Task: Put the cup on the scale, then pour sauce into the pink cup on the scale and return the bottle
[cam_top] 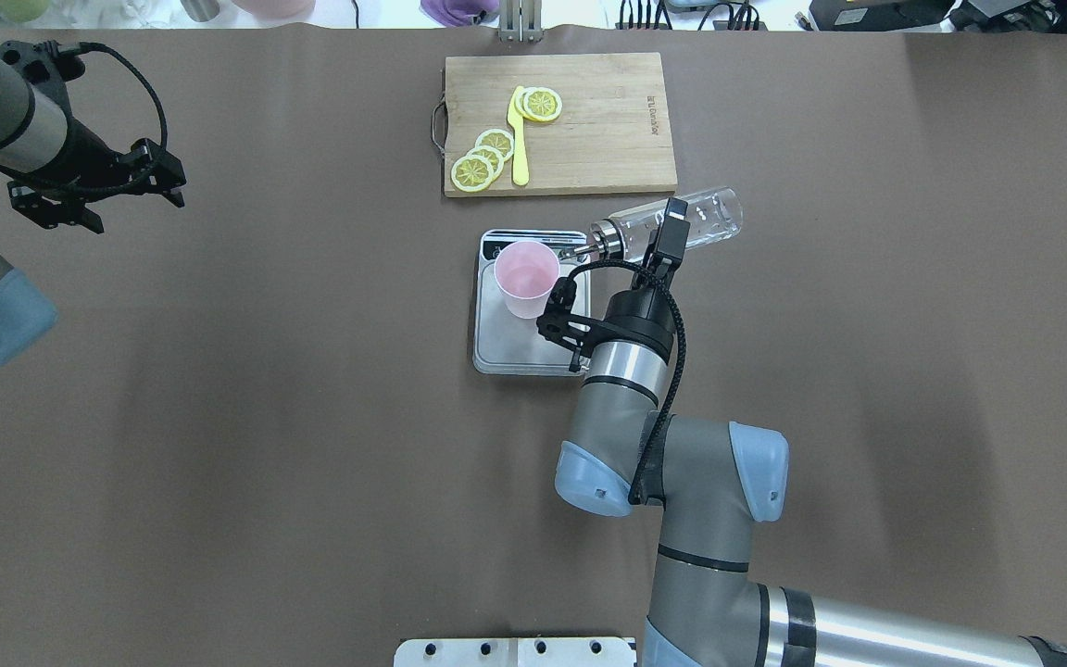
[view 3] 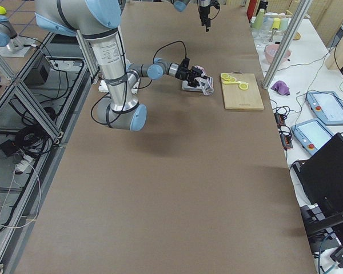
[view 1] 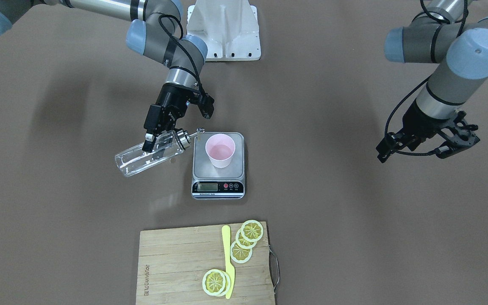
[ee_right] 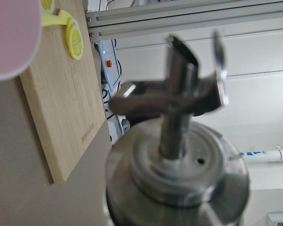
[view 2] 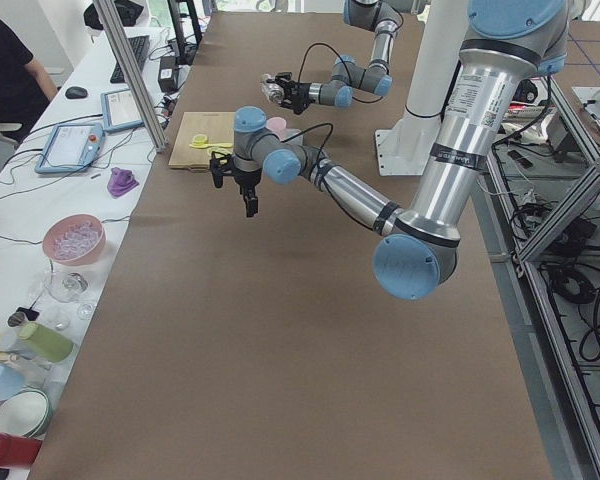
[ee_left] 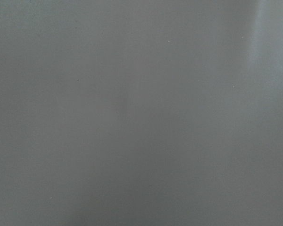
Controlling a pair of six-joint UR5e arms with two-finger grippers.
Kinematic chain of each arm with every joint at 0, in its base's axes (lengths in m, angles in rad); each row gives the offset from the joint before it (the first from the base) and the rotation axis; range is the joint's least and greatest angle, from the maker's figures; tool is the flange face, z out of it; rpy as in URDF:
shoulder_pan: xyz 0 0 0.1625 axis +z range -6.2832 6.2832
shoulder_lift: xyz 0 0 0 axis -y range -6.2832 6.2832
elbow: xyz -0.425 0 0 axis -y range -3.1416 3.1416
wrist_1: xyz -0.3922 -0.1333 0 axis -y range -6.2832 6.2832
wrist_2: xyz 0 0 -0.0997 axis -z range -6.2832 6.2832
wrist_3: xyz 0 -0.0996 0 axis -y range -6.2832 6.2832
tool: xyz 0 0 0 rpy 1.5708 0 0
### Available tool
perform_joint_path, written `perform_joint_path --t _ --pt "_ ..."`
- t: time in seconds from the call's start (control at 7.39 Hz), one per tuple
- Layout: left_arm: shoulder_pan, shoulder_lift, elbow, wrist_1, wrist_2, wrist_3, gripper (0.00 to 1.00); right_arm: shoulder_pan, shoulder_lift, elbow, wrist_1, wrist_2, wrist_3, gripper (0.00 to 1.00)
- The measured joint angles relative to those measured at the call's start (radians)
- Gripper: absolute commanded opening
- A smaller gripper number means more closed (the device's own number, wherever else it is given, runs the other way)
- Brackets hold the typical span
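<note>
Shiny metal collar and pour spout (ee_right: 179,122) fill the right wrist view, blurred and very close, belonging to the small clear glass cylindrical bottle (view 1: 136,163) that the right claw (view 1: 151,147) grips around its body, jaws closed on the glass just behind the collar. The bottle lies tilted almost flat above the brown table (view 1: 354,212), base pointing away from the claw on one side and spout on the other. Just past the spout tip from the claw stands the small pale pink tapered plastic cup (view 1: 220,150), upright on the silver steel platform of the small rectangular kitchen scale (view 1: 203,169); the tip hangs over the platform's edge, just beside the cup's rim. The clear sauce can hardly be made out through the glass. Beyond the claw, on the side away from the robot's base, lies a rectangular wooden cutting board (view 1: 176,262) carrying round yellow lemon slices (view 1: 252,231) and a pale yellow plastic knife (view 1: 228,262). Well apart from all this, the left claw (cam_top: 172,181) hangs above bare table with jaws apart, holding nothing.
</note>
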Motion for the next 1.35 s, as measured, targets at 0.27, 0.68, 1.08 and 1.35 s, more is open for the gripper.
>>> perform_joint_path --t 0.27,0.68,1.08,1.35 --pt "-0.002 0.002 0.023 -0.027 0.0 0.0 0.99 0.004 0.029 -0.036 0.0 -0.01 -0.001 0.0" --pt "-0.01 0.003 0.045 -0.052 -0.001 0.001 0.99 0.013 0.036 -0.081 0.0 -0.064 -0.001 0.0" --pt "-0.036 0.003 0.053 -0.07 -0.016 0.003 0.99 0.017 0.038 -0.115 0.002 -0.118 -0.002 0.0" --pt "-0.046 0.003 0.058 -0.072 -0.029 0.005 0.99 0.018 0.04 -0.128 0.003 -0.136 -0.001 0.0"
